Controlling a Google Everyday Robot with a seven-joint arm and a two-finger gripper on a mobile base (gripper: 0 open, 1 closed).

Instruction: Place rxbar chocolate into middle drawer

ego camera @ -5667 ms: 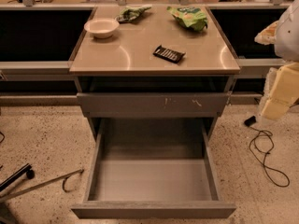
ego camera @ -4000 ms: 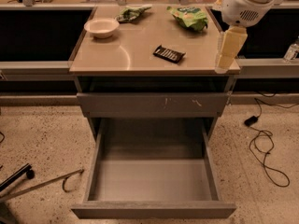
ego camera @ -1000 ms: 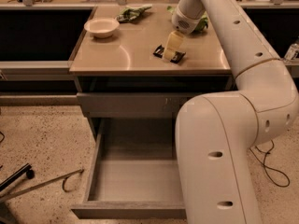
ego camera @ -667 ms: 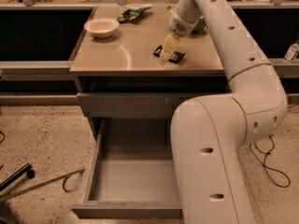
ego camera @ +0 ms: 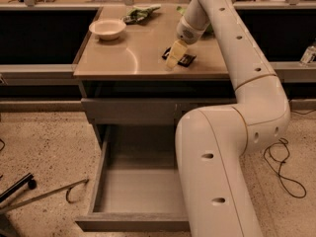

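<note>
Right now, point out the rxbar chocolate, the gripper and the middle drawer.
rxbar chocolate [ego camera: 187,59], camera view, exposed right end.
gripper [ego camera: 172,62], camera view, its tip, down at the bar's left end.
middle drawer [ego camera: 133,189], camera view, bare floor.

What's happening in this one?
The robot's arm reaches over the countertop, with the gripper right at the rxbar chocolate, which lies there. The middle drawer below stands pulled open, its visible floor bare. A white bowl and a green bag sit further back.

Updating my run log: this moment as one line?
claw: at rxbar chocolate on cabinet top | middle drawer: open | bar placed: no
</note>
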